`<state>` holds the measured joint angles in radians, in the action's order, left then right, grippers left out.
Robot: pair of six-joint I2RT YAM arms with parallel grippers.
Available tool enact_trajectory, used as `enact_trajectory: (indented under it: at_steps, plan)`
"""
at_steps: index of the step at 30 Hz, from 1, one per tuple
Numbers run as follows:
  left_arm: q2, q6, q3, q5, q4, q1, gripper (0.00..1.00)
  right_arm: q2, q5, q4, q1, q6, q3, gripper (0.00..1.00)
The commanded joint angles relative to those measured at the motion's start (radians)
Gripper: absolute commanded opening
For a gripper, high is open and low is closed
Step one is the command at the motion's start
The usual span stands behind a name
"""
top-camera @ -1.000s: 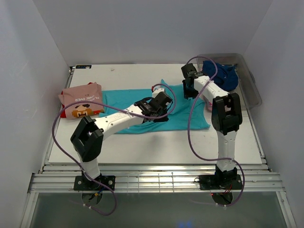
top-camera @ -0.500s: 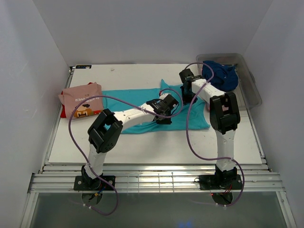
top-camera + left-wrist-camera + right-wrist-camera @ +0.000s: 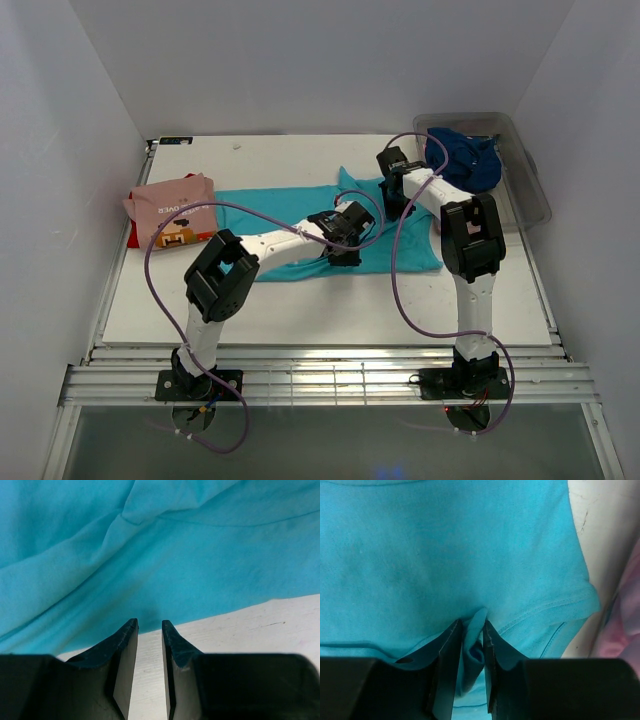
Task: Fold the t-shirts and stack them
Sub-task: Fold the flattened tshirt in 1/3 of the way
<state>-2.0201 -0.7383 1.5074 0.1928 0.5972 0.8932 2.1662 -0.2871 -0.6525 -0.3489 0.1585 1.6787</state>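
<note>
The turquoise t-shirt (image 3: 290,212) lies spread across the middle of the table. My right gripper (image 3: 394,200) is down on its far right part, shut on a pinched-up fold of the turquoise cloth (image 3: 474,630). My left gripper (image 3: 344,248) sits low at the shirt's near hem; its jaws stand a narrow gap apart over bare table (image 3: 150,626), with nothing between them. A folded salmon-pink t-shirt (image 3: 170,208) with white print rests at the left on a red one (image 3: 134,238). A navy t-shirt (image 3: 465,160) lies in the tub.
The clear grey tub (image 3: 532,195) stands at the back right corner. Pink cloth (image 3: 625,625) shows just right of the turquoise sleeve in the right wrist view. White walls close in the table on three sides.
My right gripper's jaws have closed in on a fold of the turquoise shirt. The left arm has swung its elbow to the right and its gripper has shifted slightly right along the near hem.
</note>
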Motion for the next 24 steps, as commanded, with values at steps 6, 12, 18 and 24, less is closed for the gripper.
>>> enact_trajectory:
  at_steps: [6, 12, 18, 24]
  plan:
    - [0.069, -0.03, -0.075, -0.024, -0.022, 0.026, 0.37, -0.034, -0.056, 0.04, 0.001, -0.057, 0.048, 0.27]
    - [0.072, -0.047, -0.137, -0.024, -0.028, 0.05, 0.36, -0.02, -0.069, 0.045, 0.001, -0.074, 0.073, 0.27]
    - [0.07, -0.065, -0.159, -0.029, -0.031, 0.072, 0.36, -0.011, -0.057, 0.059, 0.001, -0.089, 0.092, 0.22]
    - [0.096, -0.042, -0.107, 0.017, -0.043, 0.099, 0.35, 0.001, -0.057, 0.06, 0.001, -0.1, 0.101, 0.08]
